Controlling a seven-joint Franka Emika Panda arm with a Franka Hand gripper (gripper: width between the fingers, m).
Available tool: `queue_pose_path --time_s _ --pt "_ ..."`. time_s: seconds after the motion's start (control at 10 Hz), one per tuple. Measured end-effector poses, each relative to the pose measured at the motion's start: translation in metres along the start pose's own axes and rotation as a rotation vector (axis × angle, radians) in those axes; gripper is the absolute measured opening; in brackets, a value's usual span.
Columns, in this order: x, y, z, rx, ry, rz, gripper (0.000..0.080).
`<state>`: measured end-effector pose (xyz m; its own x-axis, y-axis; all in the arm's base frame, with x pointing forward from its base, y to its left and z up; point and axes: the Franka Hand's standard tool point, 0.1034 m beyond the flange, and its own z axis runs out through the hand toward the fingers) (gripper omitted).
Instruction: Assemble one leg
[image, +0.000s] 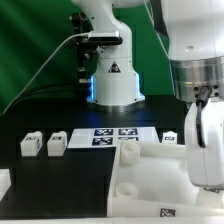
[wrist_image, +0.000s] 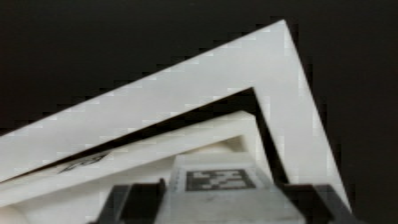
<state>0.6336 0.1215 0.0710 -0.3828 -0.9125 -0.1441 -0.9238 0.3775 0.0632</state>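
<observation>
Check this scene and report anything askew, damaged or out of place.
Nothing stands out. Three loose legs stand upright beside the marker board, and the large white tray-like part lies flat. The gripper appears shut on a tagged leg above it.

Matt black table (image: 40, 175); smooth white plastic legs (image: 55, 144) at left and tray-like part (image: 150, 170); glossy white arm casing (image: 185, 30) upper right.

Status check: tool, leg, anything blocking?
Tool shut on a leg. Tabletop below. Three spare legs sit apart. Nothing blocking.
</observation>
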Motion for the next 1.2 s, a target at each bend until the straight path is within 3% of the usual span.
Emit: queue_pose_path --time_s 0.3,0.4,0.5,0.9,1.2 --pt "0.000 0.003 0.002 -0.002 0.014 -0.039 0.0292" --pt "0.000 0.003 0.002 -0.002 0.014 -0.040 0.0472" --pt "0.000 0.004 0.002 -0.002 0.014 -0.044 0.0588" --pt "0.000 0.017 -0.012 0.006 0.005 -0.072 0.0647" --pt "0.000 0.017 -0.010 0.004 0.007 -0.075 0.0649"
